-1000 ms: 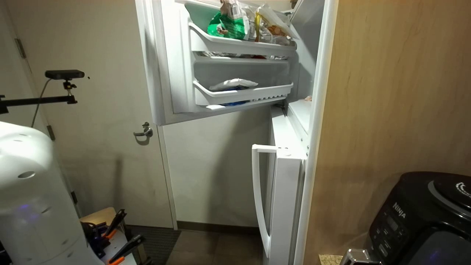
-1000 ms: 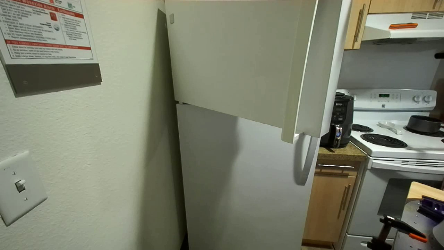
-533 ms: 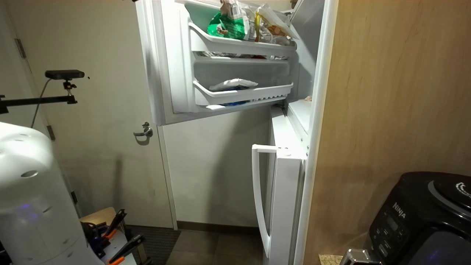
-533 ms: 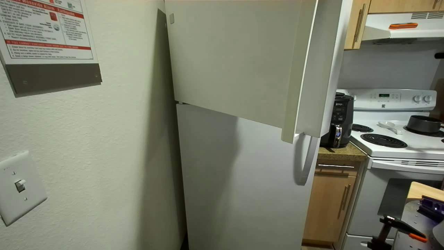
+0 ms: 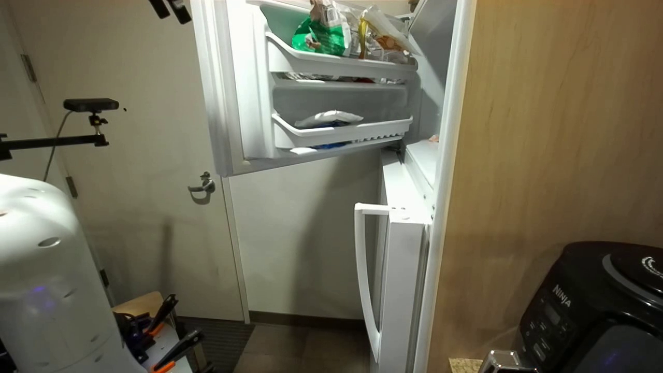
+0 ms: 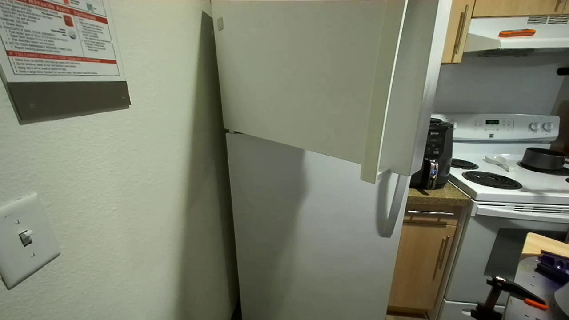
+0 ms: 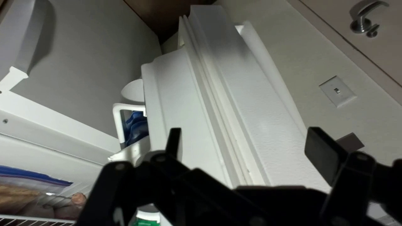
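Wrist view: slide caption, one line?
Open gripper facing the edge of the open upper fridge door, wall switch beyond.

I count 1 pincer (image 7: 243,138) of my own, with 2 fingers (image 7: 322,153). I see 2 fridge doors (image 6: 302,80), the upper 1 with 2 racks (image 5: 342,134). In an exterior view I tally 3 hinges (image 5: 28,67), 1 lever handle (image 5: 203,186), 2 black-and-orange clamps (image 5: 178,349) and 1 camera (image 5: 90,105). In an exterior view I get 3 stove coils (image 6: 491,180) (plus a sliver of what looks like 1 more), 2 knobs (image 6: 534,126), 1 pot (image 6: 543,160), 1 light switch (image 6: 26,238) and 1 notice (image 6: 62,40). Both exterior views give me 1 air fryer (image 5: 590,305).
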Controlling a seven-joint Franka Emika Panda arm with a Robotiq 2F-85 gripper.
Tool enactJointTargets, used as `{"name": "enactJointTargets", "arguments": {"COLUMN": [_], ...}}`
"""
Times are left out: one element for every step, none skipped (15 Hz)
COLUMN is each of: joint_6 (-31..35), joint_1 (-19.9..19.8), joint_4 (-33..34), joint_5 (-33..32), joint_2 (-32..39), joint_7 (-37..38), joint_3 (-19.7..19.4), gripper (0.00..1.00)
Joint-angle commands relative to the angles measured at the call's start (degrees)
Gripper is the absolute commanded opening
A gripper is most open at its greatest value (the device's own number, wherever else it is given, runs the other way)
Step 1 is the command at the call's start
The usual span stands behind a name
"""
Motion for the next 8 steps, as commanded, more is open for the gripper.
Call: {"name": "enactJointTargets", "arguments": {"joint_6": [3.5, 3.9, 4.5, 5.1, 5.5, 5.9, 6.4, 7.0], "joint_1": [1.5, 1.9, 2.4, 2.7, 3.1, 3.4, 3.8, 4.1], "joint_4": [-3.1, -3.3, -3.7, -4.1, -4.5, -4.8, -5.4, -5.8], "joint_5": [4.0, 4.9, 5.7, 6.3, 6.9, 7.3, 7.7, 8.0], "joint_2": [-1.8, -1.9, -2.1, -2.3, -2.5, -2.6, -2.8, -2.9], "joint_7": [-1.9, -1.7, -1.6, -1.5, -1.4, -1.4, -1.4, -1.4], "joint_3": [1.8, 2.5, 3.3, 4.1, 4.8, 5.6, 6.3, 7.0], "gripper": [1.00, 1.00, 1.00, 1.00, 1.00, 1.00, 1.00, 1.00]}}
